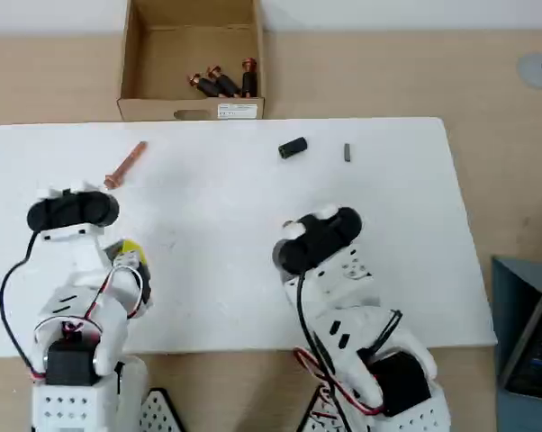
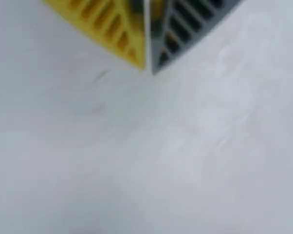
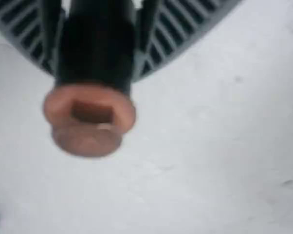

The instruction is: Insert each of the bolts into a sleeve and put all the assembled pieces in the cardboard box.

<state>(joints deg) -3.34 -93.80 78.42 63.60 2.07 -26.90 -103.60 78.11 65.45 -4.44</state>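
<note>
In the right wrist view my right gripper (image 3: 95, 53) is shut on a black sleeve (image 3: 95, 44) with a copper bolt head (image 3: 88, 119) sticking out of its end, held just above the white mat. My left gripper (image 2: 147, 66) has its yellow and grey fingers closed tip to tip with nothing between them, low over the mat at the left (image 1: 127, 255). A loose copper bolt (image 1: 125, 165) lies on the mat beyond the left arm. A loose black sleeve (image 1: 293, 148) lies near the mat's far edge. The cardboard box (image 1: 134, 63) holds three assembled pieces (image 1: 224, 81).
A small dark pin-like piece (image 1: 347, 152) lies right of the loose sleeve. The white mat (image 1: 217, 225) covers most of the table; the box stands just past its far edge. A laptop corner (image 1: 532, 333) sits at the right.
</note>
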